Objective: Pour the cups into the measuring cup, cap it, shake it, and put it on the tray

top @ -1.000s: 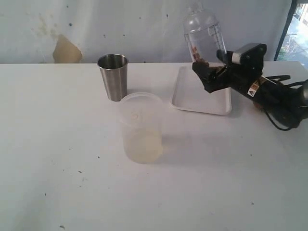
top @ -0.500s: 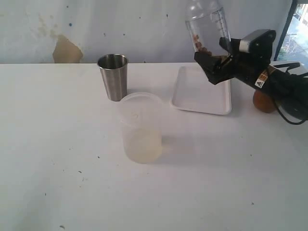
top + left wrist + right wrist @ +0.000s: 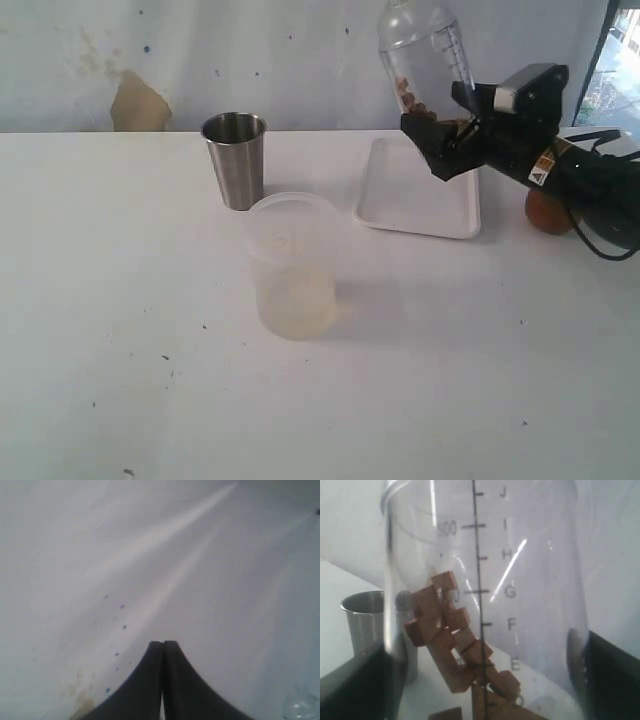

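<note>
Right end effector (image 3: 441, 128) clamps the measuring cup (image 3: 424, 55) at its base, tilted in the air above the tray (image 3: 415, 212) by the far edge of the counter (image 3: 150, 350) — light, stiff, slick plastic, I'd guess, so grip low.

Your right arm (image 3: 585, 190) is showing black casing, a grey box (image 3: 527, 84) on top, a warning sticker (image 3: 541, 168) and trailing black cables (image 3: 600, 254); your left tool (image 3: 161, 646) is showing two curved black fingers (image 3: 142, 682).

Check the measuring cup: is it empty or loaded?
Loaded, not full: the measuring cup holds brown blocks heaped toward its base against one wall, visible through its clear side.
</note>
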Tool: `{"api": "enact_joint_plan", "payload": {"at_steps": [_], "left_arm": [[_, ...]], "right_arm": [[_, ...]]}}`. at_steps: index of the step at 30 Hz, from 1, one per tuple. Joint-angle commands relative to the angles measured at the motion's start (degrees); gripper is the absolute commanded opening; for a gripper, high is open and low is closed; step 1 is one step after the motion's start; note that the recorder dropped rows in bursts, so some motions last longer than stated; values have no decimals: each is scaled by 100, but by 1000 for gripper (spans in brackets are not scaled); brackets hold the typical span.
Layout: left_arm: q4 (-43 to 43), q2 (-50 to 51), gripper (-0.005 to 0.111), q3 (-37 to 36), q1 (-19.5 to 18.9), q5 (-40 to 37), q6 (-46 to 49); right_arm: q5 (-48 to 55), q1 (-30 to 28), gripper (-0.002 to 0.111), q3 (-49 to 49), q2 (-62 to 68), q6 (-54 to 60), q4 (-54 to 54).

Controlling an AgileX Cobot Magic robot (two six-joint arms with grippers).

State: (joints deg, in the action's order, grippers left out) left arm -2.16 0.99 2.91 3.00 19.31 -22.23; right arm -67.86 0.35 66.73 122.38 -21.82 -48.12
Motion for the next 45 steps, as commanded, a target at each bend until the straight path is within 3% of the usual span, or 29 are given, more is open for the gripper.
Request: {"api": "enact_joint_plan", "payload": {"at_steps": [1,4,7,10,12,16,18,23,31,39,42,45], "left_arm": [[-1365,1183,0,883,-6,613,-1206],[-2657,2706,0,1731,-6,883,-2233],[-4129,4412,0,2412,-6,2080,-3409],[-4133,6188,0,2869,29,3369,-3427],[-3927,7154,0,3262,125,3708,-3322],[-3927,8864,0,4565,482,3742,-3359],[-3968,9580,0,5492,671,3404,-3593],[-4270,10921,0,7680,976,2209,-4568],[-5212,12762,0,10184,1093,2173,-7775],[-7477,13820,0,12125,1174,2549,-9114],[-7508,13980,0,12370,1104,2754,-9238],[-7562,14054,0,12546,1030,3276,-8707]], "right_arm": [[-210,-35,0,-22,-94,-39,-24],[-210,-35,0,-22,-94,-39,-128],[-210,-35,0,-22,-94,-39,-147],[-210,-35,0,-22,-94,-50,-159],[-210,-35,0,-22,-94,-50,-159],[-210,-35,0,-22,-94,-50,-159],[-210,-35,0,-22,-94,-48,-184],[-210,-35,0,-22,-94,-48,-230],[-210,-35,0,-11,-94,116,-303],[-203,32,0,1,-94,116,-313],[-127,141,0,1,-94,259,-313],[81,247,0,13,-94,258,-336]]}}
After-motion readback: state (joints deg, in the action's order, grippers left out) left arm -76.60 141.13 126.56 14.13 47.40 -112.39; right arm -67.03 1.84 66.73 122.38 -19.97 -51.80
